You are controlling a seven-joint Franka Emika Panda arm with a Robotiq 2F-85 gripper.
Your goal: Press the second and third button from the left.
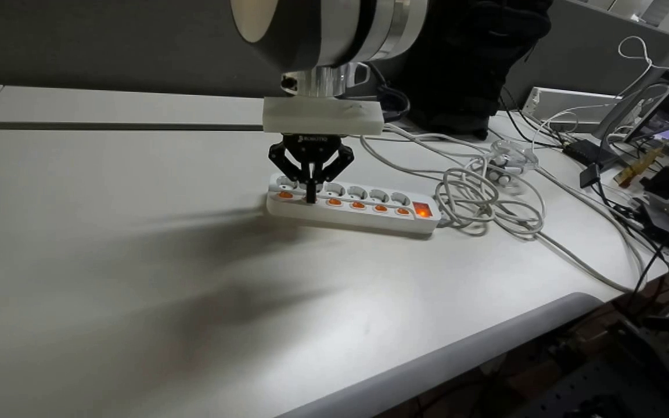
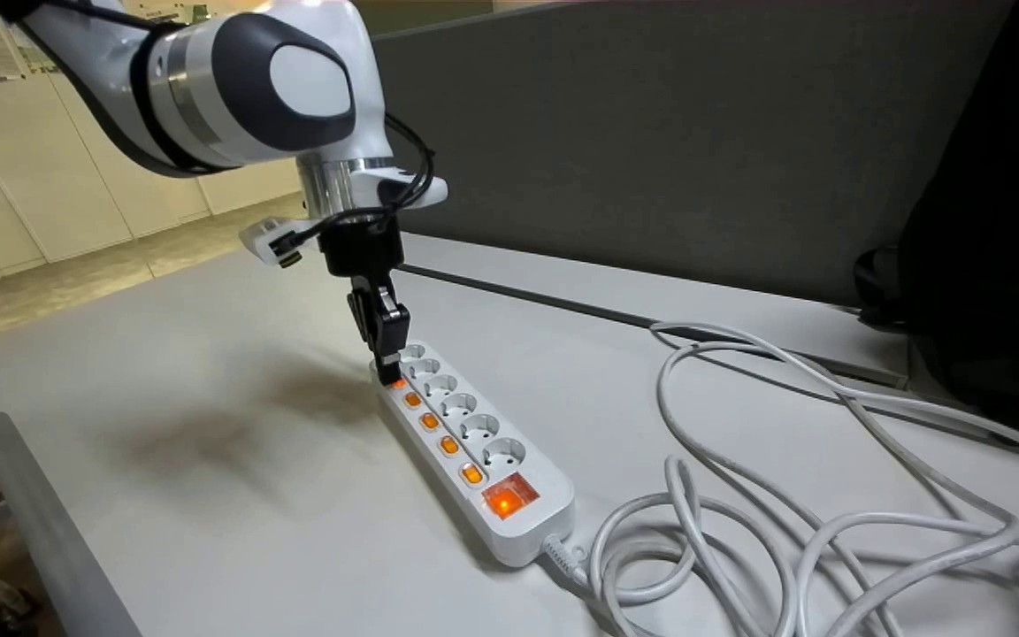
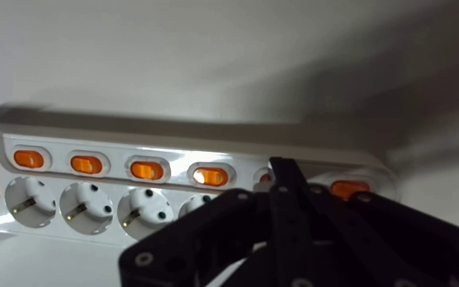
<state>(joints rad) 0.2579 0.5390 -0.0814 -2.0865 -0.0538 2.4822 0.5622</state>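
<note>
The white power strip [image 1: 353, 216] lies on the tabletop [image 1: 108, 162], between the back edge along the grey partition [image 1: 137, 46] and the rounded grey edge [image 1: 456, 355] opposite, with its buttons on the side of that rounded edge. Its lit main switch [image 1: 422, 210] sits at the end with the cord [image 1: 477, 201], whose loops spread toward the right edge in an exterior view; "left" is thus best read as the far end from the cord.

The end effector [image 1: 310, 200] is clenched, nothing visible between its fingertips [image 3: 285, 170], and points down at the second button [image 3: 265, 177]. Held so, it likely serves as one narrow probe that can press a single button and spare its neighbours. The third button [image 3: 214, 176] is next along the row, so that press probably calls for only a short shift.

The second button is hidden behind the fingertips [image 1: 310, 191] in an exterior view; from the wrist only a sliver shows, and the leftmost button [image 3: 347, 188] is partly covered too. Whether the fingertips touch or press anything cannot be told. Glare obscures which way the third button tips.
</note>
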